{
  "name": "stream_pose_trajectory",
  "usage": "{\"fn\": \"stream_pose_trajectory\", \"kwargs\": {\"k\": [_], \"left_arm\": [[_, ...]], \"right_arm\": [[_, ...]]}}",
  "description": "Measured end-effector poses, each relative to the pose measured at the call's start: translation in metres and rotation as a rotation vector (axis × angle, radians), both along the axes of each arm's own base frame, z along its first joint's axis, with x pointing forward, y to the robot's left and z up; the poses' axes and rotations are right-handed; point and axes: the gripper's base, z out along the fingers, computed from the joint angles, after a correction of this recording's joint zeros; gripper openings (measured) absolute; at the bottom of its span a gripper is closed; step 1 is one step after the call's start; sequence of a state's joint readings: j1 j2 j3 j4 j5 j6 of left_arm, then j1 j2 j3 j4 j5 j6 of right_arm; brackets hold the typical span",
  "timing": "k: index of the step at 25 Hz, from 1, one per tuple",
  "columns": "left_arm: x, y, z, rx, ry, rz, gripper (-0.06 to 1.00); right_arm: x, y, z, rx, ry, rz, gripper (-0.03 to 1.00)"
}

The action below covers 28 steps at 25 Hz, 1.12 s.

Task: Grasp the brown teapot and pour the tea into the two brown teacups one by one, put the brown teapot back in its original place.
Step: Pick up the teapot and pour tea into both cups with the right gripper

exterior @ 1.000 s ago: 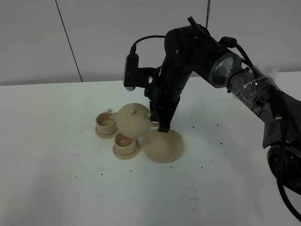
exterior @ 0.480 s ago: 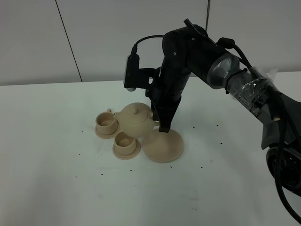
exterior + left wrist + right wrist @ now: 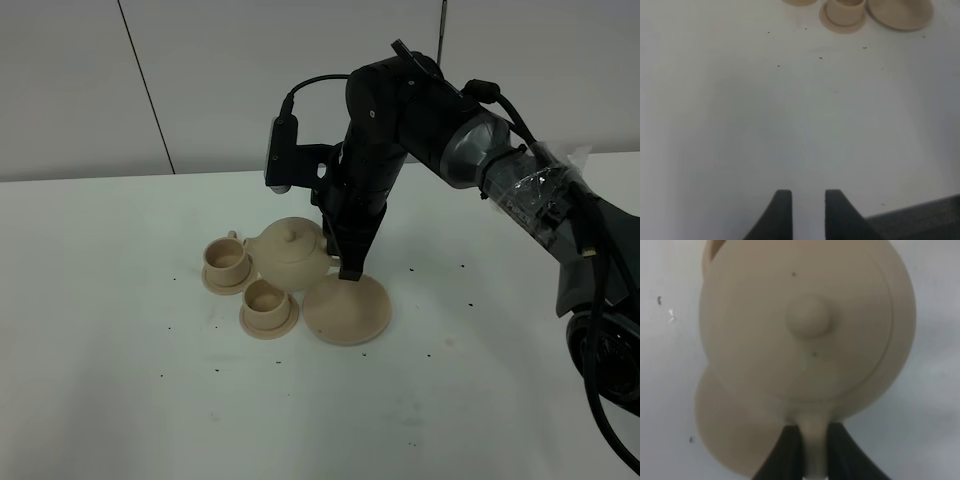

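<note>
The brown teapot hangs just above the table, spout to the left, between the two teacups and the large saucer. My right gripper is shut on its loop handle. In the right wrist view the teapot fills the picture and the fingers pinch the handle at the gripper. One teacup stands on its small saucer to the left, the other in front of the teapot. The large saucer lies bare to the right. My left gripper is empty above the table, with a narrow gap between its fingers.
The white table carries small dark specks around the tea set. The left wrist view shows the near teacup and the large saucer far off, and a dark table edge close by. A white wall stands behind.
My right gripper has raised the teapot slightly and shifted it a little to the right, toward the large saucer. The cups and saucers have not moved.
</note>
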<state>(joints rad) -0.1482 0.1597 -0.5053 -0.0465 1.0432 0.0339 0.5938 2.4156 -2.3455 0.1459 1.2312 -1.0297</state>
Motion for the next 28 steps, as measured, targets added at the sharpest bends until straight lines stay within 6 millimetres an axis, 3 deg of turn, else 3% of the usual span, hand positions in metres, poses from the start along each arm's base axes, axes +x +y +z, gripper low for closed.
{"fn": "stream_pose_trajectory", "kwargs": {"k": [15,28], "left_arm": [[0.0,0.0,0.0,0.0,0.0,0.0,0.23],[0.0,0.0,0.0,0.0,0.0,0.0,0.23]], "right_arm": [[-0.0024,0.0037,0.0007,0.041,0.027,-0.001,0.1],[0.0052,0.009,0.0049,0.107,-0.065,-0.003,0.1]]}}
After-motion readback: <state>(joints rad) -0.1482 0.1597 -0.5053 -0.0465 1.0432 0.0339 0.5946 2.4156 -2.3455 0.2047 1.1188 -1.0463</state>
